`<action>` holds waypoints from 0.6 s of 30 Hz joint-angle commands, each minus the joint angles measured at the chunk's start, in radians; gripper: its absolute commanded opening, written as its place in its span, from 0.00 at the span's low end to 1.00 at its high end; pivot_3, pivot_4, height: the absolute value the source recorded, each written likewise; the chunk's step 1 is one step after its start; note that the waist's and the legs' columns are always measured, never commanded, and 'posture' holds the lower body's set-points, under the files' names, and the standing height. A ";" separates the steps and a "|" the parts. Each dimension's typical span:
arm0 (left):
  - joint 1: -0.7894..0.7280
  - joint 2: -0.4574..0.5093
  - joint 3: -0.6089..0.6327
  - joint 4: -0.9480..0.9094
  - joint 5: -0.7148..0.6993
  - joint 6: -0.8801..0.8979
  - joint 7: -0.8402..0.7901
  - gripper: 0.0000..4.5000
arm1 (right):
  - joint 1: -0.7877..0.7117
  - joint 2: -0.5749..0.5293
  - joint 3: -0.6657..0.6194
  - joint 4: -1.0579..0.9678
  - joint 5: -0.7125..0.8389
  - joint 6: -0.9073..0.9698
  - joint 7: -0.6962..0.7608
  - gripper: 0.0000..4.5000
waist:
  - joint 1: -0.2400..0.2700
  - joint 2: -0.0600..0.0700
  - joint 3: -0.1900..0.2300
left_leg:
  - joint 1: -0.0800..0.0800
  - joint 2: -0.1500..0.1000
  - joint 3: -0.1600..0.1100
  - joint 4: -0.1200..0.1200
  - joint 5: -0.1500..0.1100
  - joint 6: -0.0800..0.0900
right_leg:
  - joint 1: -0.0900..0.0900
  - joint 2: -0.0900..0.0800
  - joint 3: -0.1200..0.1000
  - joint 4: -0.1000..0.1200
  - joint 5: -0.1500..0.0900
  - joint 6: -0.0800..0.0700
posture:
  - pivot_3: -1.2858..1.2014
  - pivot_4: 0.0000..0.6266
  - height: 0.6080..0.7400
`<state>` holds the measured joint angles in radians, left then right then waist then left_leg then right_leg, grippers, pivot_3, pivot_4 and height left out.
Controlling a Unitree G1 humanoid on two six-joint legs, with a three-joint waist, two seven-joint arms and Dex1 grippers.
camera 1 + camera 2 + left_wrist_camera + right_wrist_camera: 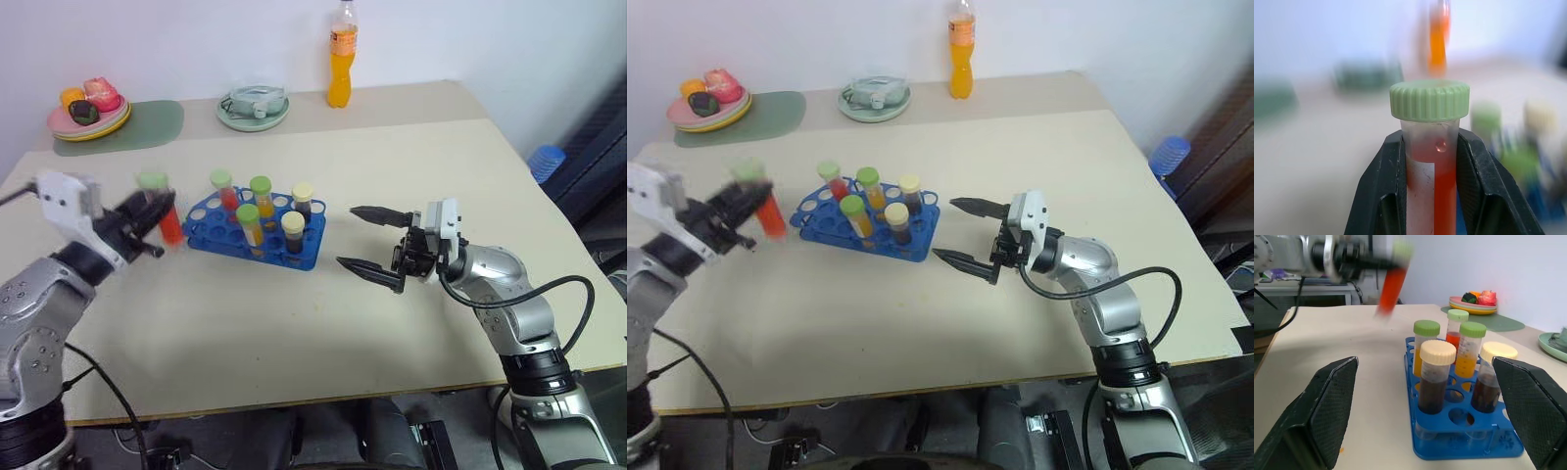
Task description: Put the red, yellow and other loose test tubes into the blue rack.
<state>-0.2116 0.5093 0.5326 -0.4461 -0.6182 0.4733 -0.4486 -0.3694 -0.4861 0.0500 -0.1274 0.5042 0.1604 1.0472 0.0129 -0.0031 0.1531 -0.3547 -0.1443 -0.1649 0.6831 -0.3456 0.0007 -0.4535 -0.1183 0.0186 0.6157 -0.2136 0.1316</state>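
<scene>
The red tube (168, 217) with its green cap sits clamped in your left pincer (147, 227), lifted off the tabletop (294, 313) just short of the blue rack (257, 235), gripped below the cap so its bottom stays free to enter a hole. Your right pincer (377, 245) stands wide and empty beyond the rack's far end, leaving open tabletop around it.

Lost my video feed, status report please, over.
Left gripper shut on red tube, off the table beside blue rack. Right gripper open, empty, right of rack. Five tubes racked. Nothing blocking.
</scene>
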 commanded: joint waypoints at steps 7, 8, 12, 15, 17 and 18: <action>-0.050 -0.128 -0.177 0.187 0.230 -0.396 0.005 0.17 | 0.044 -0.018 -0.035 -0.085 0.006 0.007 -0.034 1.00 | 0.002 0.000 0.000 | -0.001 0.000 0.000 0.001 0.000 0.000 | 0.000 0.000 0.000 0.000 0.000 0.000 | 0.52 0.24 1.00; -0.047 -0.137 -0.193 0.205 0.244 -0.422 0.001 0.17 | 0.050 -0.021 -0.037 -0.093 0.007 0.010 -0.038 1.00 | 0.002 0.000 0.000 | -0.001 0.000 0.000 0.001 0.000 0.000 | 0.000 0.000 0.000 0.000 0.000 0.000 | 0.52 0.24 1.00; -0.046 -0.178 -0.229 0.294 0.293 -0.517 0.017 0.17 | 0.066 -0.031 -0.050 -0.110 0.014 0.021 -0.053 1.00 | 0.000 0.000 0.000 | -0.001 0.000 0.000 0.000 0.000 0.000 | 0.000 0.000 0.000 0.000 0.000 0.000 | 0.52 0.24 1.00; -0.044 -0.196 -0.249 0.344 0.311 -0.565 0.020 0.17 | 0.076 -0.036 -0.054 -0.119 0.014 0.022 -0.054 1.00 | 0.000 0.000 0.000 | 0.000 0.000 0.000 0.000 0.000 0.000 | 0.000 0.000 0.000 0.000 0.000 0.000 | 0.52 0.24 1.00; -0.038 -0.199 -0.264 0.375 0.334 -0.596 0.020 0.17 | 0.082 -0.042 -0.057 -0.122 0.016 0.022 -0.053 1.00 | 0.000 0.000 0.000 | -0.001 0.000 0.000 0.000 0.000 0.000 | 0.000 0.000 0.000 0.000 0.000 0.000 | 0.52 0.24 1.00; -0.030 -0.203 -0.266 0.387 0.334 -0.603 0.019 0.17 | 0.085 -0.046 -0.061 -0.124 0.020 0.023 -0.050 1.00 | 0.001 0.000 0.000 | -0.001 0.000 0.000 0.000 0.000 0.000 | 0.000 0.000 0.000 0.000 0.000 0.000 | 0.52 0.24 1.00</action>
<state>-0.2452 0.3075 0.2662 -0.0528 -0.2936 -0.0892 -0.4319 -0.2818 -0.5221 0.0213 -0.2016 0.5054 0.1903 0.9952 0.0137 -0.0033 0.1527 -0.3552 -0.1444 -0.1649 0.6834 -0.3456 0.0009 -0.4537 -0.1182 0.0185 0.6156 -0.2134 0.1318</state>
